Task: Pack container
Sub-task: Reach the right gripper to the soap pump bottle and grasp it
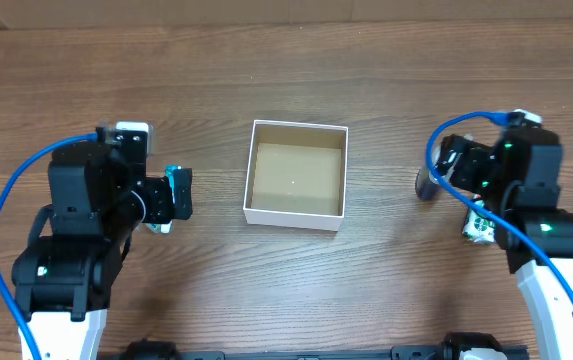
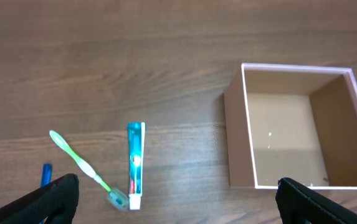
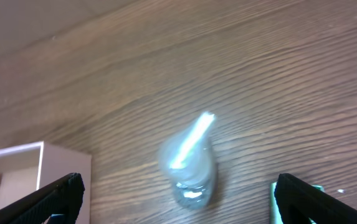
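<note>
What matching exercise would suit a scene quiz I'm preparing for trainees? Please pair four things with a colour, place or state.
Things:
1. container
2. toothbrush
3. toothpaste tube
4. bottle

Descriptions:
A. green
B. empty inside
C. on the table right of the container
D. teal and white, lying flat

Pairs: 1-B, 2-A, 3-D, 4-C

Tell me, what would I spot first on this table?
The white cardboard box with a brown inside, open in the middle of the wooden table. Left of it lie a green toothbrush and a toothpaste tube side by side; right of it sits a small clear bottle.
</note>
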Available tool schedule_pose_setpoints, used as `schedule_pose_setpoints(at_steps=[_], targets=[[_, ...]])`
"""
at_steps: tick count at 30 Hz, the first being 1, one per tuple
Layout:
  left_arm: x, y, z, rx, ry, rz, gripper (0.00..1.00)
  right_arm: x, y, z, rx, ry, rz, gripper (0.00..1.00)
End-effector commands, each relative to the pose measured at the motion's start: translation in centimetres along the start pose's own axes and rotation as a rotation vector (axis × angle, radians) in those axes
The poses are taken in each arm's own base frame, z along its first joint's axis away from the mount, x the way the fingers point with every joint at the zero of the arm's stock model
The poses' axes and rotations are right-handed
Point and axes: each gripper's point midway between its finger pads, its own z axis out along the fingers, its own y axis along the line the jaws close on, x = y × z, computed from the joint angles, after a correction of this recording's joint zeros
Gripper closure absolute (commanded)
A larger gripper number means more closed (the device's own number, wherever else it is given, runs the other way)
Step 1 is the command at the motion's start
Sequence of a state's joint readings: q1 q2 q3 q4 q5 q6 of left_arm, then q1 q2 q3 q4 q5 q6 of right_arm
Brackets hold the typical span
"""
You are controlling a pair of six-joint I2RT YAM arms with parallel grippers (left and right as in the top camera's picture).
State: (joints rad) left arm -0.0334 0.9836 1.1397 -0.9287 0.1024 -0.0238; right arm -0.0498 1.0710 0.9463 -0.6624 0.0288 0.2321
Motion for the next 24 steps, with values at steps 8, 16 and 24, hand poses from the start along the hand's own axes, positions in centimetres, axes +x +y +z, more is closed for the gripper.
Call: schedule_pose_setpoints(at_steps=[8,16,24], targets=[[-1.0,-0.7,0.0,0.03,0.006,-0.033,0.0,-0.1,-1.6,0.8,0.04,0.104,0.025,0.0],[-0.7,-0.6,0.8,0.029,0.032,-0.036,0.0,-2.0,-1.2,-1.2,0.086,0.263,-0.013,0.0],[-0.7,-0.6,0.9,0.029,0.034,-0.036,0.0,-3.4,1.4,-0.7,-0.035,0.305,-0.033,0.0]])
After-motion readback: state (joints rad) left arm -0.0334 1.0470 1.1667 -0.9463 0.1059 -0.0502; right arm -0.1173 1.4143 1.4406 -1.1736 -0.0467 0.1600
